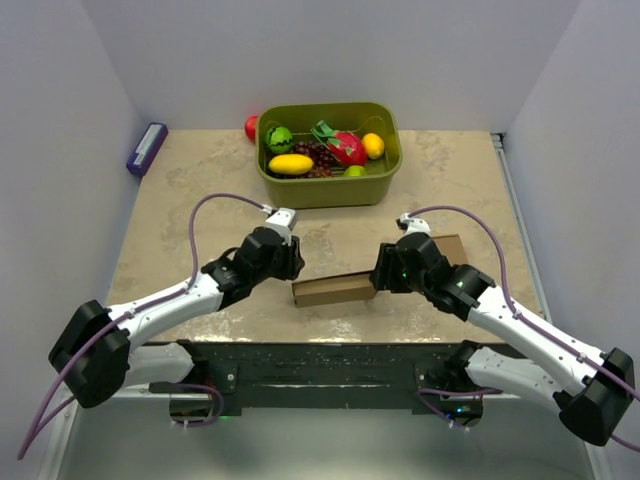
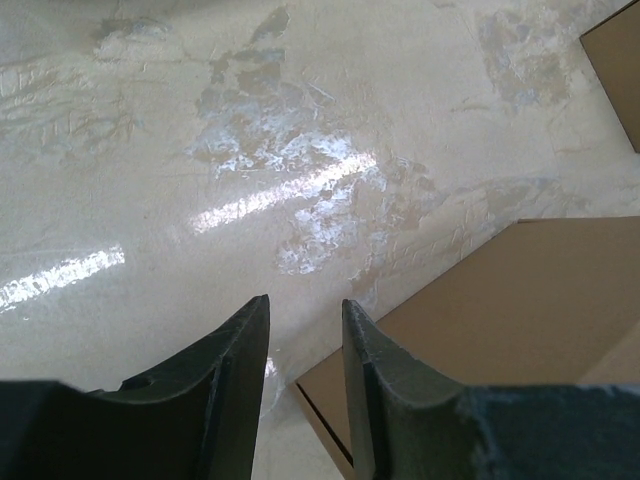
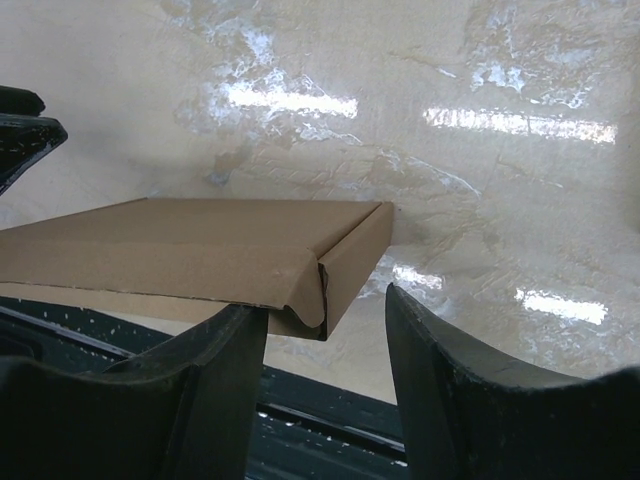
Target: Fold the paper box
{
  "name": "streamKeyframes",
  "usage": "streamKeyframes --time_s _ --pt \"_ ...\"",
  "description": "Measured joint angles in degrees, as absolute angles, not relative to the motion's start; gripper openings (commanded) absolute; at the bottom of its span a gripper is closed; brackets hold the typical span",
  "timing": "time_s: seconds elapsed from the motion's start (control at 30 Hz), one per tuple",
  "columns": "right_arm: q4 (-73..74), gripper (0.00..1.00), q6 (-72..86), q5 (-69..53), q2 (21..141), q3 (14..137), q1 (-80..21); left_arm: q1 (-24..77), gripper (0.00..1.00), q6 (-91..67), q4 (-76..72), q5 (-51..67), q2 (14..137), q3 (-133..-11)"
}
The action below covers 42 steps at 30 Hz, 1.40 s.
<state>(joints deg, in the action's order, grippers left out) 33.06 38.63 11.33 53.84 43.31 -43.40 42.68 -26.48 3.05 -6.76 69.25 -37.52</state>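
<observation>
Lying between left gripper [image 2: 305, 308], right gripper [image 3: 328, 298], paper box [image 1: 332, 290]; jaws parted

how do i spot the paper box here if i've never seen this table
Start at the green bin of fruit at the table's back and come toward the near edge. The paper box lies there: low, plain brown cardboard, unlike the colourful fruit and the purple item by the left wall.
</observation>
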Motion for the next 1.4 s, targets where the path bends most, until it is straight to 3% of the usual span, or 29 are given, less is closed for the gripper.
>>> streamKeyframes --time_s 0.17,0.47,0.87,1.1,1.4 --pt "32.73 0.52 38.59 10.55 53.93 43.31 -43.40 42.65 0.40 -26.33 3.09 -6.76 69.69 -37.60" --pt "31.77 0.68 37.08 7.92 53.56 43.22 -43.40 40.77 0.41 -24.27 4.05 -5.89 73.14 -41.98" --pt "33.76 0.72 30.74 10.33 52.93 46.26 -43.40 37.06 0.57 -19.49 8.93 -5.21 74.08 -51.24" --pt "33.19 0.73 26.92 11.84 53.49 49.78 -43.40 36.77 0.62 -19.59 14.06 -4.38 67.40 -51.57" --pt "31.94 0.71 32.29 14.50 54.57 49.78 -43.40 36.77 0.66 -27.49 15.94 -0.08 53.89 -43.53"
